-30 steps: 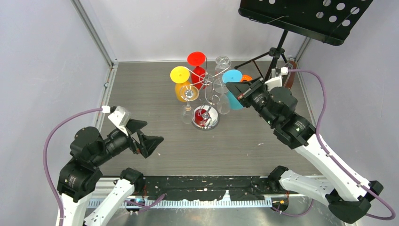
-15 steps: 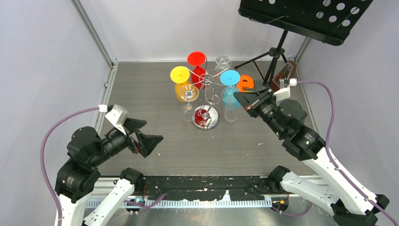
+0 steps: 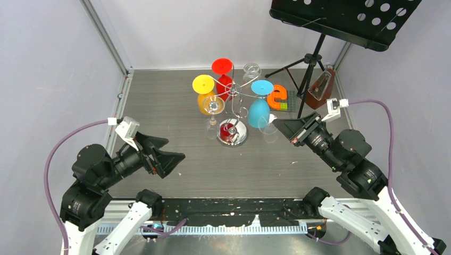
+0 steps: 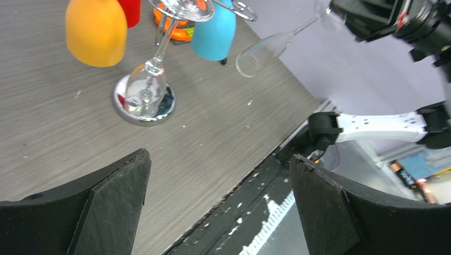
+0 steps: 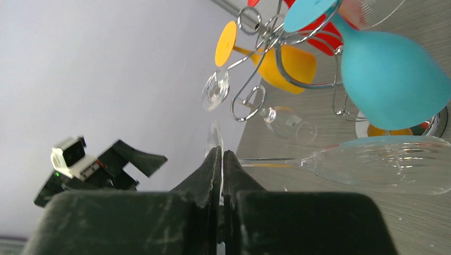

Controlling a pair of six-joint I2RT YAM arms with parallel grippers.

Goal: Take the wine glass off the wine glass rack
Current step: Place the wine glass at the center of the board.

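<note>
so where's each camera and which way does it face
top external: above and behind, looking down on rack, left arm, right arm.
left wrist: on the left arm, facing the rack's base; open left claw below.
right wrist: on the right arm, facing the rack; shut right claw grips clear wine glass.
both wrists see the blue glass.

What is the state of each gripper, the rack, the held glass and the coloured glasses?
right gripper: shut on the clear wine glass
clear wine glass: off the rack, held tilted
left gripper: open, empty
wine glass rack: upright
blue glass: hanging upside down
yellow glass: hanging upside down
red glass: hanging upside down
</note>
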